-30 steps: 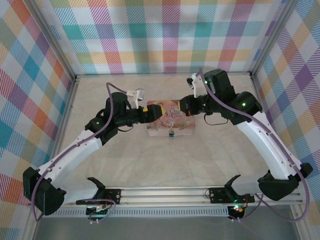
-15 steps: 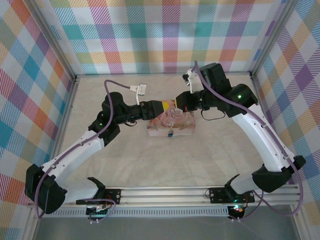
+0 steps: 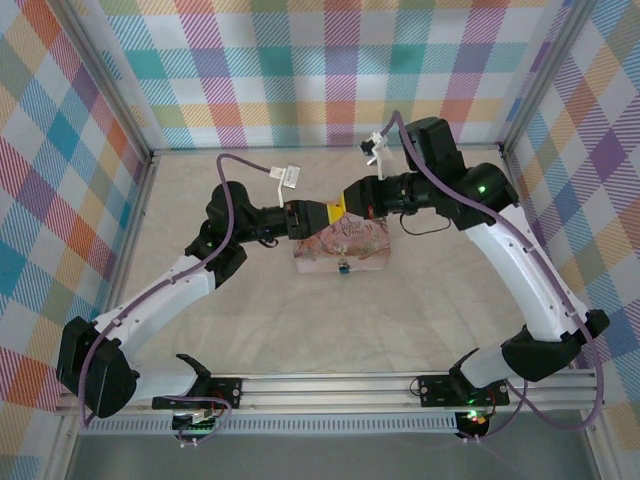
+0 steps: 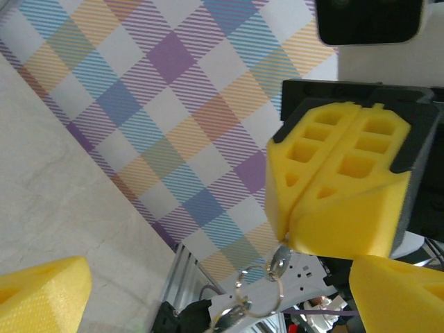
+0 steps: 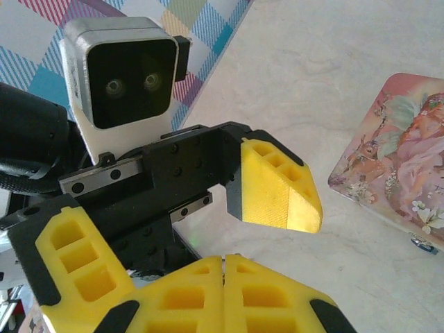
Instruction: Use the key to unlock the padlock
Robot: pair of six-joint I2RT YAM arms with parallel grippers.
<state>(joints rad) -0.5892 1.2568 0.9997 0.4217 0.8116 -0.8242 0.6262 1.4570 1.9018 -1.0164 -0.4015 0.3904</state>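
My right claw [image 4: 295,232] has moved leftward in the top view and now meets my left claw [image 3: 330,213] above the pink tin [image 3: 365,240]. It is closed on the key [image 4: 279,262], and the left claw stands open around it. The padlock [image 3: 343,267] stays at the tin's lower edge, so I judge that a handover comes before any unlocking.

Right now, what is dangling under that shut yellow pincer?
A key ring hangs under the right pincer, from the key it pinches; the key's tip is hidden between the pads.
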